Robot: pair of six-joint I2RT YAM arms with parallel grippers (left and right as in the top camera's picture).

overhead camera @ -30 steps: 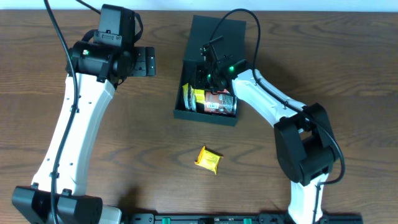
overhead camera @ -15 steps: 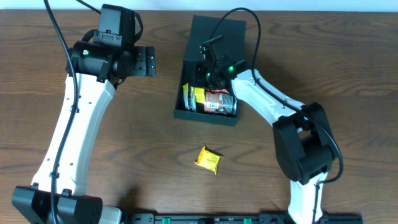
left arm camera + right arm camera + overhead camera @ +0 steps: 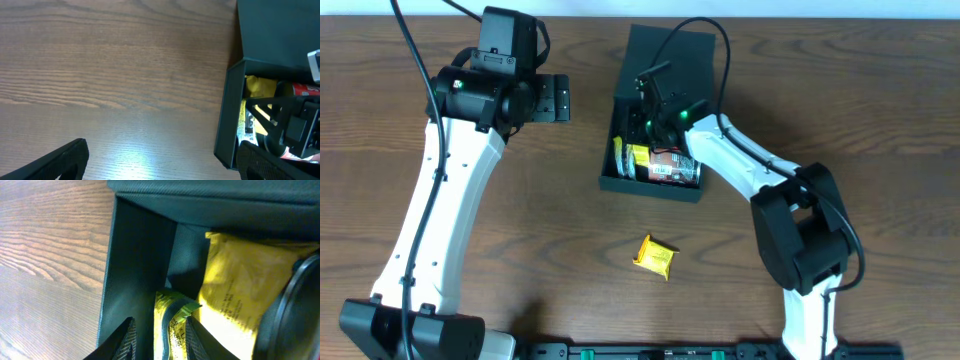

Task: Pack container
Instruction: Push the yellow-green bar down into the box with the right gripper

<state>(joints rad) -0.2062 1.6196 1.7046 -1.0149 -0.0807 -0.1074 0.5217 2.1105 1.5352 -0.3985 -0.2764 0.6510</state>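
the right hand (image 3: pixel 160 339) is down inside the container (image 3: pixel 650 190), at the box's left part as its wrist camera sees it. its two fingers (image 3: pixel 123 341) stand a little apart with a narrow yellow packet (image 3: pixel 170 322) upright between them. the packet lies against the finger on the camera's right, but i cannot tell whether the hand is actually pinching it or only straddling it. just beyond the fingertips, to the camera's right, a larger yellow packet (image 3: pixel 240 295) leans against the container's inner wall. a red can (image 3: pixel 672 166) lies on its side beside it, under the right arm in the overhead view.

the container sits on the bench (image 3: pixel 540 220) directly below the right hand, with its lid (image 3: pixel 670 50) flipped open and lying flat on the far side of the hand.

the left hand (image 3: pixel 162 157) is wide open and holds nothing. it hangs over bare wood, and the container's near corner is off to its right, apart from both fingers.

a loose yellow packet (image 3: pixel 656 256) lies on the bench outside the container. it is well apart from both hands, on the side of the right hand that faces the robot's bases.
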